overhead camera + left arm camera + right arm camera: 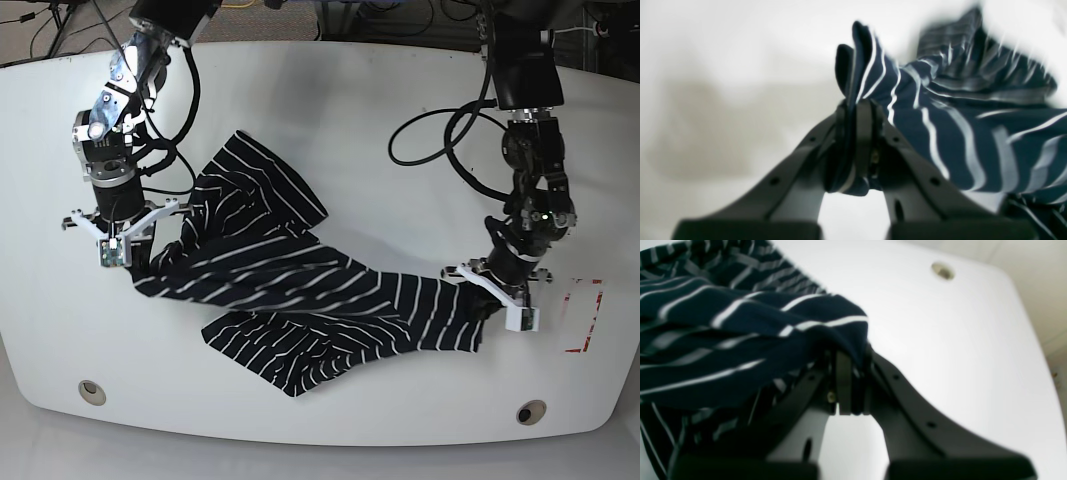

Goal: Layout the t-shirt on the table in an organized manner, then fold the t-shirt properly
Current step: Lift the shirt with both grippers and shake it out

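Note:
The black white-striped t-shirt (300, 290) lies crumpled and stretched across the white table (350, 120) between both arms. On the base view's right, my left gripper (485, 305) is shut on one end of the t-shirt. The left wrist view shows a fold of the t-shirt (957, 133) pinched in the left gripper (857, 110), sticking up past the fingertips. On the base view's left, my right gripper (140, 262) is shut on the opposite edge. In the right wrist view the t-shirt (723, 350) drapes over the shut right gripper (850, 373).
Two round grey grommet holes (92, 391) (531, 411) sit near the table's front edge; one grommet (943, 270) shows in the right wrist view. A red-and-white sticker (585, 315) lies right of the left gripper. Black cables (440, 150) loop over the table by the right-hand arm.

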Tool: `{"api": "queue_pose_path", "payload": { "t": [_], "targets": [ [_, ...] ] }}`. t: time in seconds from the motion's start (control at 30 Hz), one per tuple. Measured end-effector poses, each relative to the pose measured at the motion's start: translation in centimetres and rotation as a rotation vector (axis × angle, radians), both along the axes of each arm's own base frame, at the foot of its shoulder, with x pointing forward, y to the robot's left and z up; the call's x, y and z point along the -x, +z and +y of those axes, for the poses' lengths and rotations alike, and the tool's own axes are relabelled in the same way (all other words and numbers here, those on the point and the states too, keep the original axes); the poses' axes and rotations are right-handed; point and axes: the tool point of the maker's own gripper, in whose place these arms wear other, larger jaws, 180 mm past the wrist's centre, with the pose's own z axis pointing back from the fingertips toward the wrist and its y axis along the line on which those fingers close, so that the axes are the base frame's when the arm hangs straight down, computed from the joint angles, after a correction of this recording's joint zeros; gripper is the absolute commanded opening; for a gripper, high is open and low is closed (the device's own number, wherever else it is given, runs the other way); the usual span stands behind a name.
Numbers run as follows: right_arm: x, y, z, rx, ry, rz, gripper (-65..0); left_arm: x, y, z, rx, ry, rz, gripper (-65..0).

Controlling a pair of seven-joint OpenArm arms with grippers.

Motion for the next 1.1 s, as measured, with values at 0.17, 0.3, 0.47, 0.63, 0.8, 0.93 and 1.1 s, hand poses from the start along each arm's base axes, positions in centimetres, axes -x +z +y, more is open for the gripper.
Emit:
{"api": "queue_pose_path", "payload": {
  "t": [0.17, 0.3, 0.47, 0.63, 0.8, 0.93, 1.1],
  "targets": [
    [-2.6, 2.5, 0.3, -0.021, 0.013, -0.078, -64.7, -0.2, 3.7, 2.6, -0.026, 0.032, -0.054, -64.6],
    [-4.3, 4.2, 0.1, -0.004, 0.03, -0.116, -64.7, -0.6, 7.0, 3.8, -0.012, 0.049, -0.107, -64.6],
    [-7.1, 6.6, 0.4, 0.049, 0.079, -0.156, -64.7, -1.9, 11.7, 5.3, -0.035, 0.068, -0.196, -64.6],
    [-10.0, 10.5, 1.7, 0.08, 0.139, -0.231, -64.7, -3.3, 17.1, 6.7, -0.07, 0.086, -0.308, -64.6],
    [-12.3, 15.3, 2.0, 0.121, 0.171, -0.321, -64.5, -4.2, 22.2, 7.7, -0.099, 0.097, -0.403, -64.6],
    [-13.6, 19.8, 2.4, 0.164, 0.195, -0.403, -64.4, -4.5, 27.1, 8.2, -0.112, 0.106, -0.496, -64.4],
    [-14.6, 24.9, 2.8, 0.233, 0.207, -0.464, -64.4, -4.2, 32.9, 9.2, -0.139, 0.126, -0.609, -64.4]
  ]
}}
